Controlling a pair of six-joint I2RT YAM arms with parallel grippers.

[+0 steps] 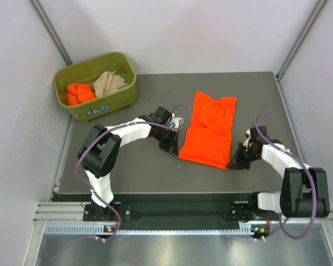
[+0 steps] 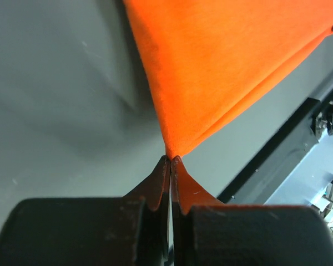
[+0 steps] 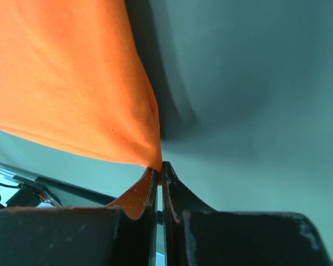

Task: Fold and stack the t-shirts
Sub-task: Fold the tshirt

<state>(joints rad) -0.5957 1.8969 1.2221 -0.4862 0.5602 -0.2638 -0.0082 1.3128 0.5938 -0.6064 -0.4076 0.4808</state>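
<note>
Bench: dark grey, carrying everything noted below.

Orange t-shirt: lies flat on the bench right of centre, between the two arms. Its long axis runs from the near edge toward the far edge, tilting slightly right. The far part is rumpled and looks already doubled over.

Olive-green bin: far left corner, well apart from the flat shirt. It holds a second orange t-shirt and a beige t-shirt, both bunched and unfolded.

Left arm: its jaws are closed on the near left corner of the flat shirt, and the left wrist view shows cloth pinched to a point at the tips.

Right arm: its jaws are likewise clamped on the near right corner.

Relation governing the next move: the whole garment lies away from both pairs of jaws, toward the far side, and each arm is nearest its own corner. In my judgement the near hem must travel along that long axis, both corners kept level.

Markings: a small label on the bin's front wall, too small to read. No print on any shirt.
</note>
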